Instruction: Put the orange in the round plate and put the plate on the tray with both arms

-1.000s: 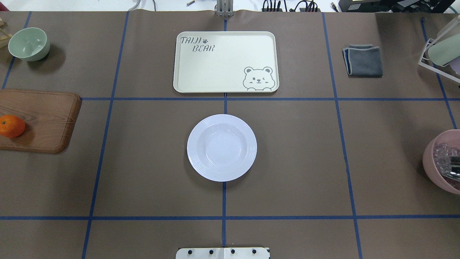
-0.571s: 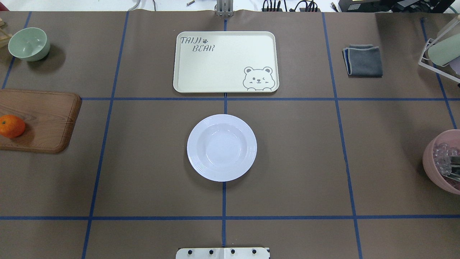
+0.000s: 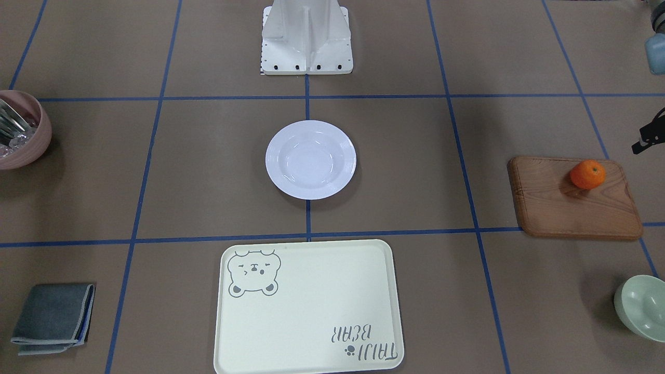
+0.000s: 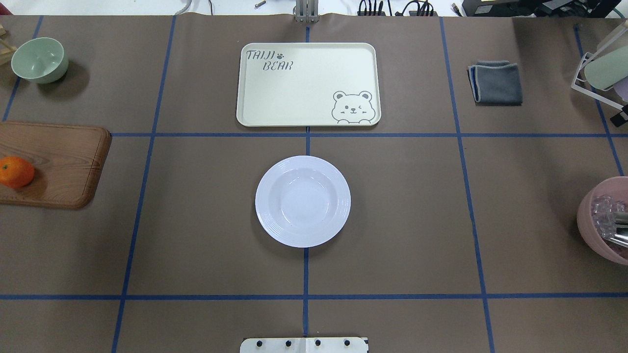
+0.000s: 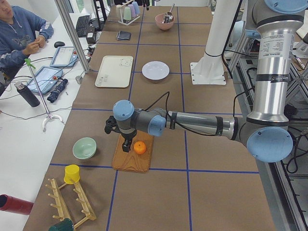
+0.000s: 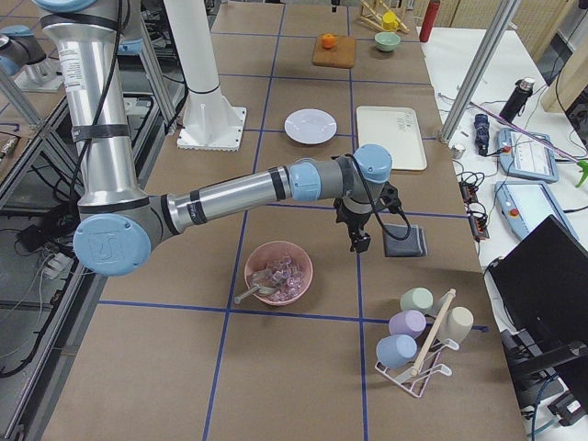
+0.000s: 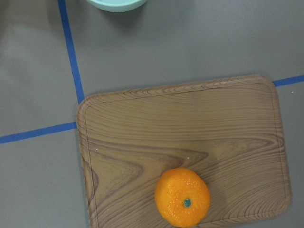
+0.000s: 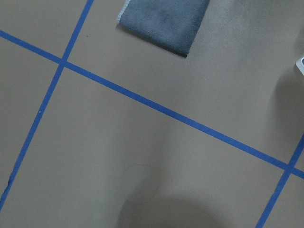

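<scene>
On the wooden board [image 7: 190, 123], the orange [image 7: 183, 196] is sitting stem-up; left gripper [image 5: 126, 146] and right gripper [image 6: 358, 243] jaws are wide open.

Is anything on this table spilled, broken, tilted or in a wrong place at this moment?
Nothing stands out. The round plate sits upright and empty, the tray lies square to the tape lines, and the orange rests whole on the wooden board. No spill is visible.
</scene>
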Controlling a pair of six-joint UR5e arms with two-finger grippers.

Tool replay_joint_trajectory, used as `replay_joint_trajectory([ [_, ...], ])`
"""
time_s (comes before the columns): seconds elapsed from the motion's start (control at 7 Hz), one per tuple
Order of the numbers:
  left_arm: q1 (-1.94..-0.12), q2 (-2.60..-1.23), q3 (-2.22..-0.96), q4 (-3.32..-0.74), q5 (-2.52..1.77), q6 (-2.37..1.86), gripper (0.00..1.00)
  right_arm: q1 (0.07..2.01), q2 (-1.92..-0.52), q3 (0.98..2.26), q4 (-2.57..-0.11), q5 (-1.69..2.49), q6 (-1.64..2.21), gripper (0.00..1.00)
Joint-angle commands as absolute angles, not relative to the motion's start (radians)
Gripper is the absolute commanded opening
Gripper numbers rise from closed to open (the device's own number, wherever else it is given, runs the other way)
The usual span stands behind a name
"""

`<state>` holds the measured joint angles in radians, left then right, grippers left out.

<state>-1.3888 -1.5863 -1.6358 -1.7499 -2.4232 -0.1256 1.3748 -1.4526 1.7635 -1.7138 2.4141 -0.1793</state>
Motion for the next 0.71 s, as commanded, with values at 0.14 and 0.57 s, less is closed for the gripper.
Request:
replay_joint_trajectory([
  [0.14, -1.257, -1.598, -1.618, -1.83, -2.344, -0.326, 0.98, 1.364, -1.454, 1.764, -1.707, 2.419, -0.172, 1.0],
  [0.57, -1.184, -1.634, -1.527, -1.871, -2.246, -0.336, 0.98, 1.327, -1.454, 1.758, -1.707, 2.442, -0.17, 1.0],
])
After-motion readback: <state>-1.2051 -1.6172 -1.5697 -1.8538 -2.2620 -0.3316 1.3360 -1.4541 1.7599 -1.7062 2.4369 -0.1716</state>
